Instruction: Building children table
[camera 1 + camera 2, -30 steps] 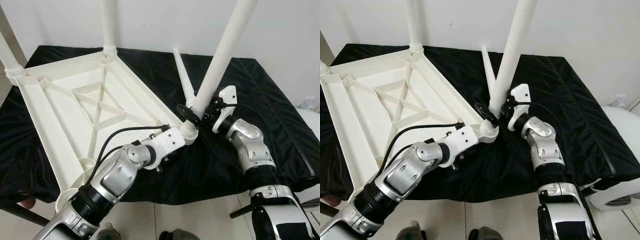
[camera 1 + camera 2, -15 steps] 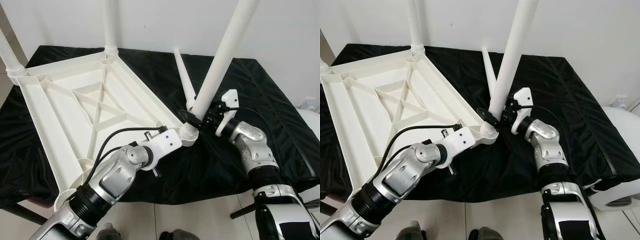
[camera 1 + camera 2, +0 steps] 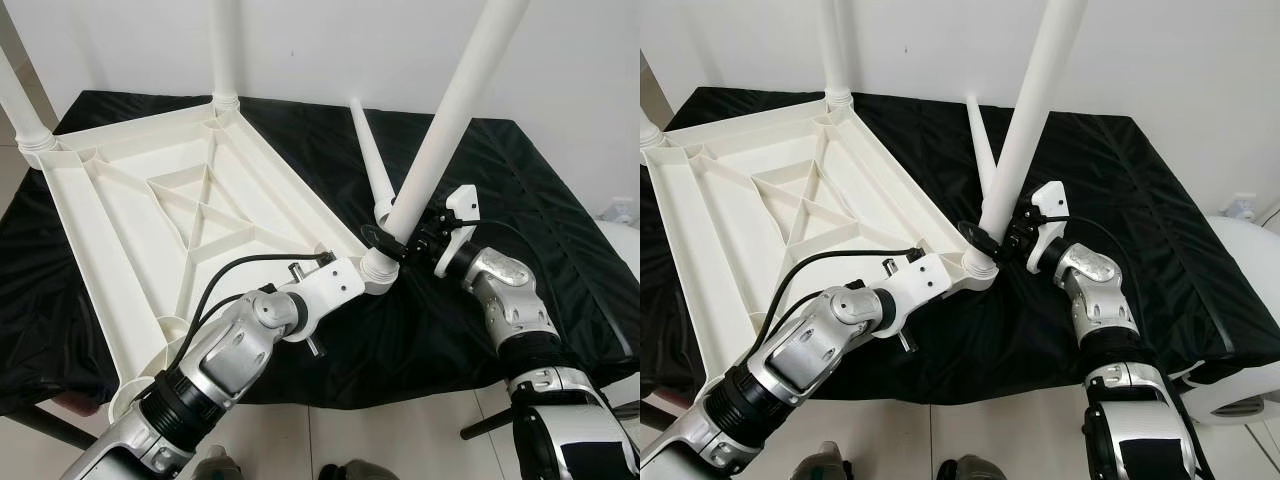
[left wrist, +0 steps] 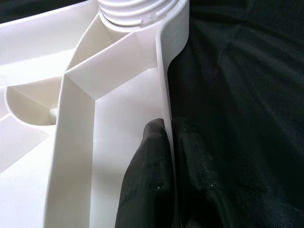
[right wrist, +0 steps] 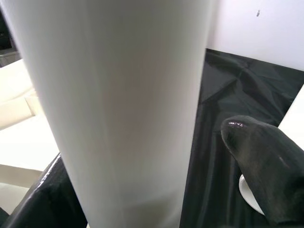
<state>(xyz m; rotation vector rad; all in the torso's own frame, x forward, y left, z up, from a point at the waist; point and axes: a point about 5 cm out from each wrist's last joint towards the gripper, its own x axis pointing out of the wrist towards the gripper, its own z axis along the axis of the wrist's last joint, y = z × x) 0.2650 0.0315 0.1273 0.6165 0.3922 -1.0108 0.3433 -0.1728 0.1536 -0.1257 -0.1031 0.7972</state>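
Observation:
The white plastic tabletop (image 3: 130,210) lies upside down on a black cloth. Upright legs stand in its two far corners (image 3: 225,50). My left gripper (image 4: 170,130) is shut on the tabletop's rim (image 4: 164,85), one finger on each side, just short of the near right corner socket (image 3: 378,265). A third white leg (image 3: 450,120) leans up and to the right, its foot end at that socket. My right gripper (image 3: 400,242) is open around this leg low down, and a black finger (image 5: 266,175) shows beside the leg (image 5: 123,104). Another leg (image 3: 367,155) lies loose on the cloth behind.
The black cloth (image 3: 1160,200) covers the worktable up to a white wall. The tabletop's near left corner (image 3: 135,395) hangs over the table's front edge above the tiled floor. A white rounded object (image 3: 1240,350) stands to the right of the table.
My right arm has shifted slightly right and down along the leg, and the leg's top has swung a little to the right. My left wrist has rolled slightly while staying on the rim.

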